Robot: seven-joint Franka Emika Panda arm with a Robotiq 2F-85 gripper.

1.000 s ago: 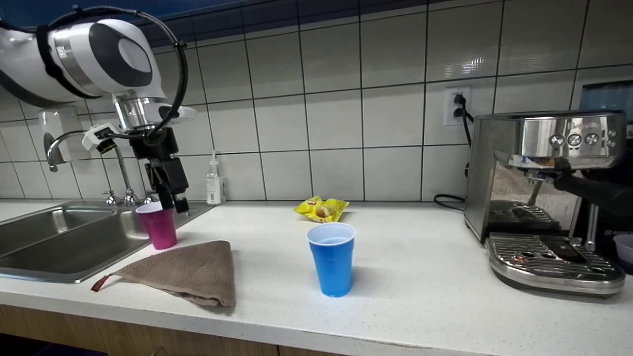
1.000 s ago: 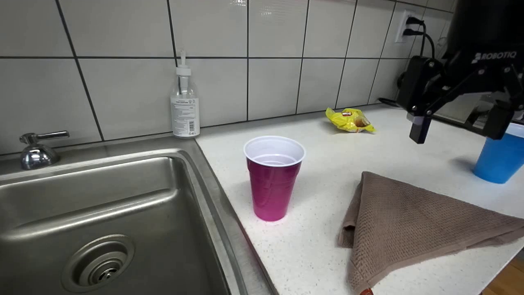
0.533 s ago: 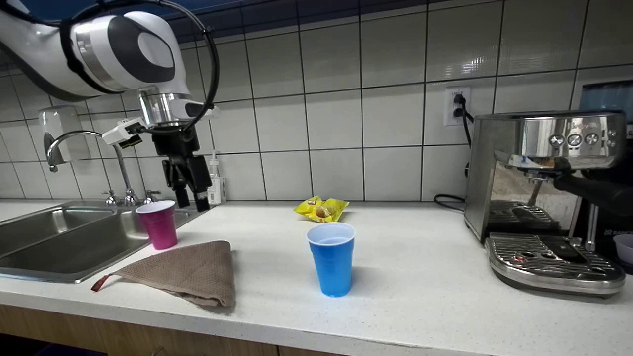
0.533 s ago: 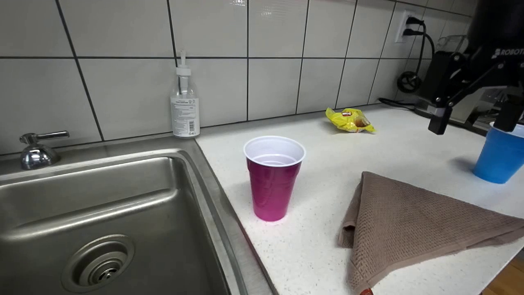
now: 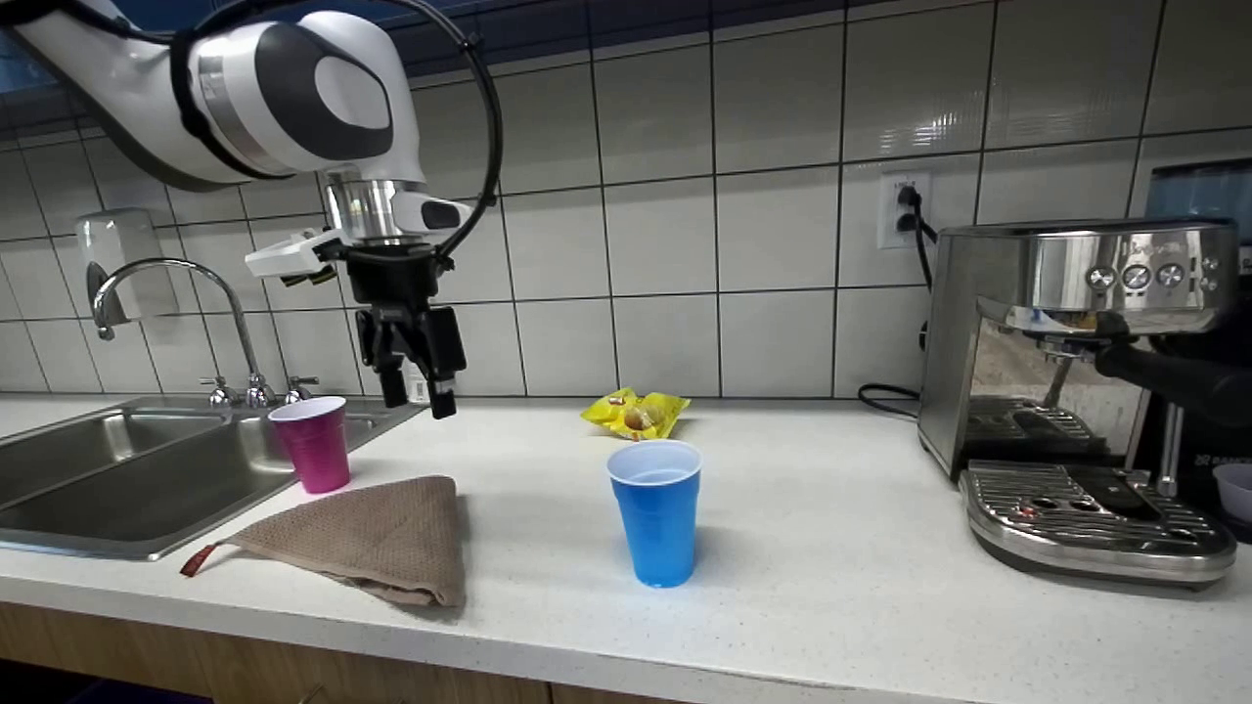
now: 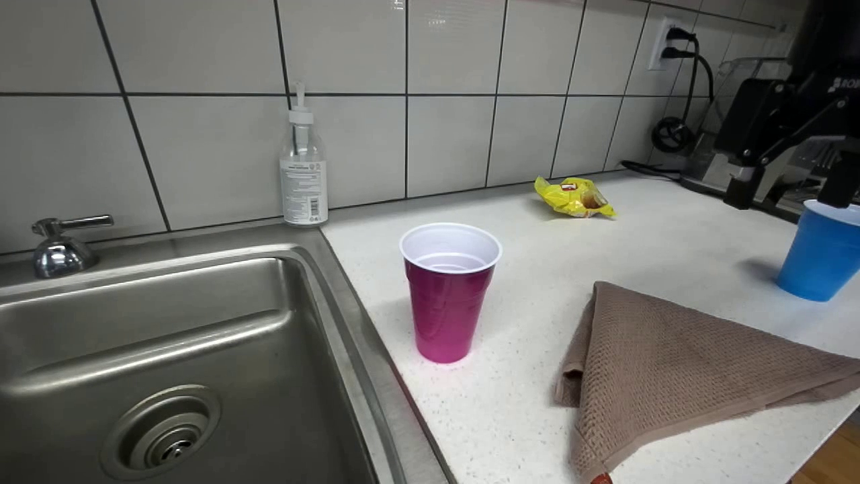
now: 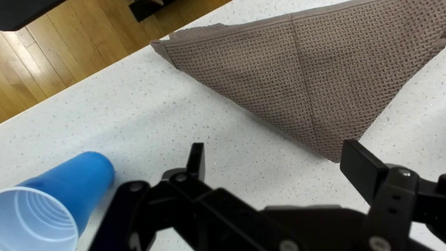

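Note:
My gripper (image 5: pixel 419 399) is open and empty, in the air above the counter; its two fingers also show wide apart in the wrist view (image 7: pixel 273 153). A folded brown towel (image 7: pixel 296 69) lies below, one corner near a finger in that view. A blue cup (image 7: pixel 80 184) stands upright on the counter, beside the gripper's line of view. A magenta cup (image 6: pixel 449 309) stands upright near the sink and is out of the wrist view. A yellow snack packet (image 5: pixel 636 415) lies near the wall. The gripper (image 6: pixel 790 193) touches none of these.
A steel sink (image 6: pixel 349 376) with a faucet (image 5: pixel 235 323) is beside the magenta cup. A pump bottle (image 6: pixel 304 185) stands by the tiled wall. A coffee machine (image 5: pixel 1076 391) stands at the counter's far end. The counter's front edge (image 5: pixel 548 665) drops to a wooden floor (image 7: pixel 62 52).
My open gripper has moved along the counter, away from the magenta cup and sink and toward the blue cup's side. The cups, towel and packet have not moved.

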